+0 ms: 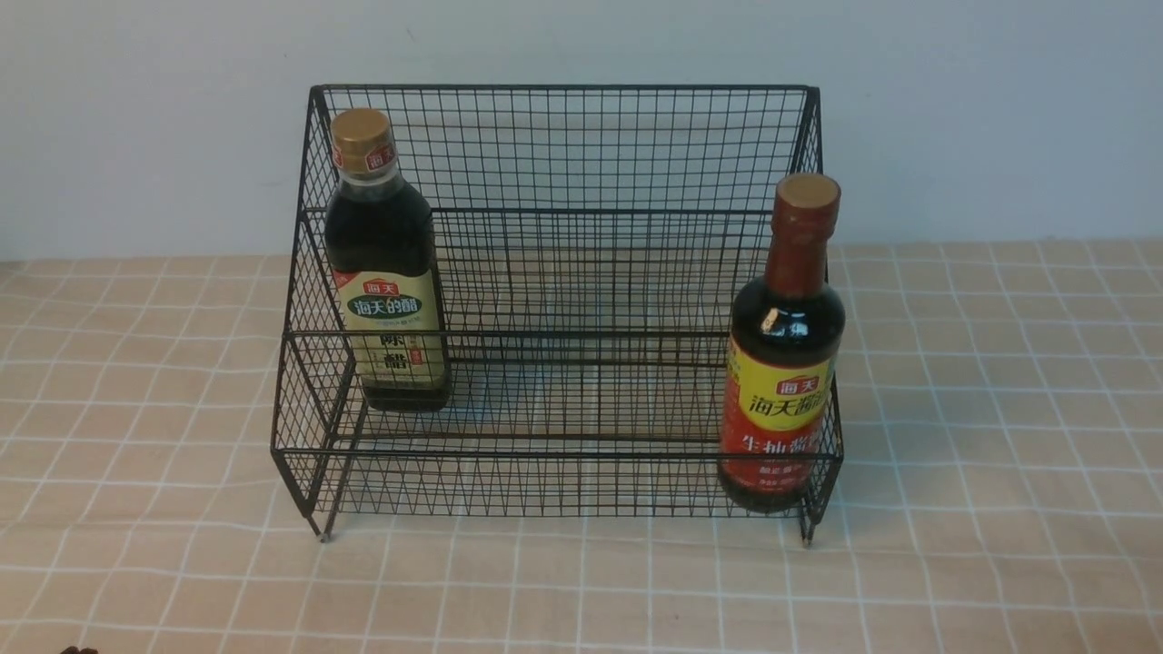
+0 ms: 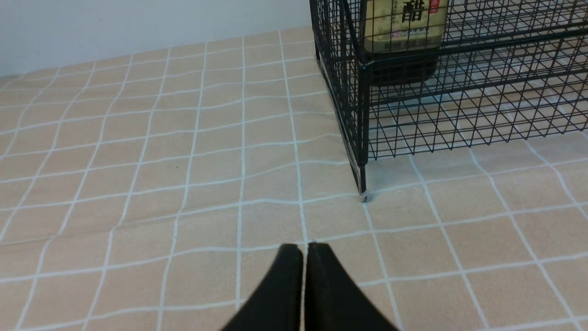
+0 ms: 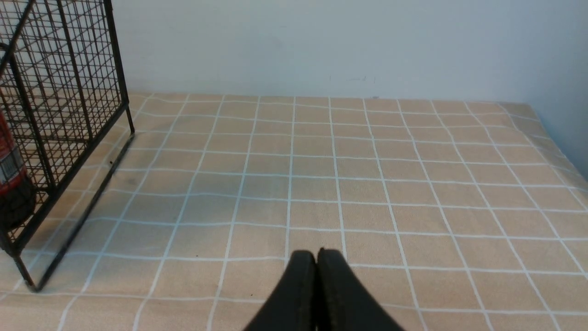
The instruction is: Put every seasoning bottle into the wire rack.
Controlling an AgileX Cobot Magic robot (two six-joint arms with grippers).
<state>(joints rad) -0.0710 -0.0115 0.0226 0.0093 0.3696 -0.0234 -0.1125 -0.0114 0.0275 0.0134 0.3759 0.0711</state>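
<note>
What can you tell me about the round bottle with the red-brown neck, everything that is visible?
The round bottle looks like glass holding dark liquid, with a long red-brown neck, a gold-tan cap top and a yellow-red label with Chinese characters. It stands upright and closed on the lower front tier of the black wire rack, at its right end near the side mesh. No hand touches it.

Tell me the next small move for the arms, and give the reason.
Probably none beyond keeping both arms parked. The gold-capped bottle stands upright on the upper tier of the wire rack, the red-necked bottle on the lower tier, and both grippers, left and right, are shut and empty.
</note>
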